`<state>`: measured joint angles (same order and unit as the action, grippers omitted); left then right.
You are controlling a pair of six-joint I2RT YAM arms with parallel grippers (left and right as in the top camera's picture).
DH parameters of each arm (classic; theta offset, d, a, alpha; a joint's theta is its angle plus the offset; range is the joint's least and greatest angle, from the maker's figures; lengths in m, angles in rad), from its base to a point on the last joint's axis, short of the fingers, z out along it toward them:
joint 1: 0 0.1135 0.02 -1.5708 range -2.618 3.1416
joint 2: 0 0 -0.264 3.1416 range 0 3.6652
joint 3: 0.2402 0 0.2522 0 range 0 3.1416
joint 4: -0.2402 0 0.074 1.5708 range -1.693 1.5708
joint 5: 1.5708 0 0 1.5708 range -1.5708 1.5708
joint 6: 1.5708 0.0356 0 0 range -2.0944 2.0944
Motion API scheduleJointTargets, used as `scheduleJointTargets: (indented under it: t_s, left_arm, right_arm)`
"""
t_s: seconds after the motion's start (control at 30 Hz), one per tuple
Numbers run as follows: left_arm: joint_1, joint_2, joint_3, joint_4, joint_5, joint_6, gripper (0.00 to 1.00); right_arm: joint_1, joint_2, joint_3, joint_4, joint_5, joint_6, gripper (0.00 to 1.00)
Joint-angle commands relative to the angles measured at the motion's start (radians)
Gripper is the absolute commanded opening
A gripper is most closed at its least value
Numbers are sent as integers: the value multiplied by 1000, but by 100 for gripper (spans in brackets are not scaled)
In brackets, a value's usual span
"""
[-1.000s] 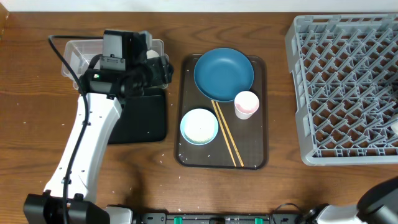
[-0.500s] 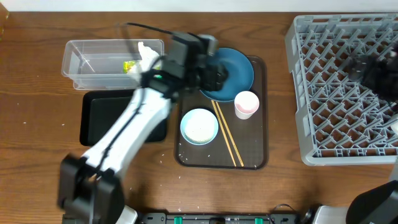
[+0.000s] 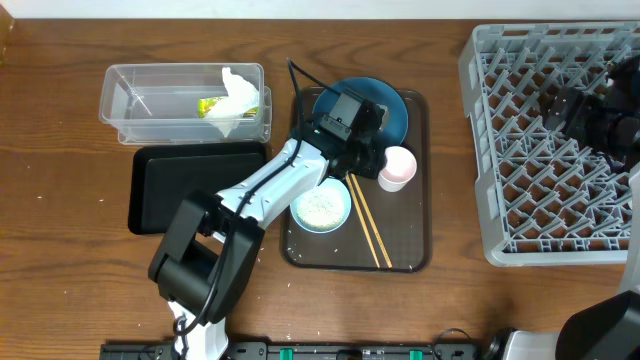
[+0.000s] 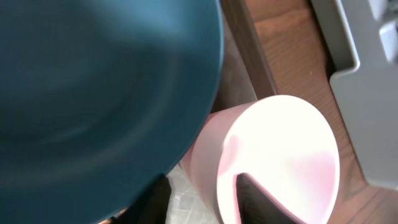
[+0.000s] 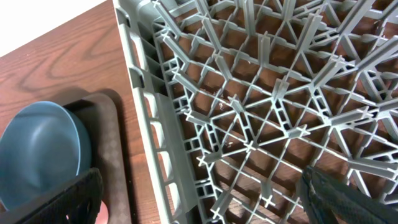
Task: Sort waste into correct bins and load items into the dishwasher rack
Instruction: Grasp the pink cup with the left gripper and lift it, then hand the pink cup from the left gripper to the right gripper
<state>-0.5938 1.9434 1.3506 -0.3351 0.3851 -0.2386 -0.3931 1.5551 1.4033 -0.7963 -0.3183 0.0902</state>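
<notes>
My left gripper (image 3: 372,160) (image 4: 199,180) is open at the pink cup (image 3: 398,166) (image 4: 292,137); one finger is inside the cup and the other outside, beside the large dark blue bowl (image 3: 387,104) (image 4: 93,81). The small light blue bowl (image 3: 320,207) holds white grains. Two chopsticks (image 3: 367,218) lie beside it. The clear tub (image 3: 140,100) holds the white tissue (image 3: 238,92) and the yellow-green wrapper (image 3: 209,106). The black tray (image 3: 190,190) lies in front of it. My right gripper (image 3: 572,108) (image 5: 199,186) is open and empty above the grey rack (image 3: 540,200) (image 5: 249,93). The pink cup is whitish.
The bowls, cup and chopsticks stand on a brown serving tray (image 3: 405,258) (image 4: 249,43) at the table's middle. The dark blue bowl (image 5: 37,149) and the tray's corner (image 5: 121,168) also show in the right wrist view. Bare wood separates the tray and the rack.
My left arm has swung right from the clear tub to the pink cup, leaving the tissue in the tub. My right arm has come in over the rack.
</notes>
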Motion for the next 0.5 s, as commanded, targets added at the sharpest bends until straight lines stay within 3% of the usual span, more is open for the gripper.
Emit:
scheduleJointTargets:
  t_s: [0.0,0.13,0.33,0.47]
  left_arm:
    - [5,-3,2,-7,-5,10,23]
    - [13,-8,2,-36,-5,10,7]
    - [66,-61,3,-84,20,-21,6]
    - [151,-137,3,-79,177,-72,6]
  right_arm:
    - [7,1,6,-6,5,-18,99]
    - [7,1,6,-12,5,-18,99]
    - [8,1,6,-12,4,-18,99]
    - [8,1,6,-17,-41,-39,99]
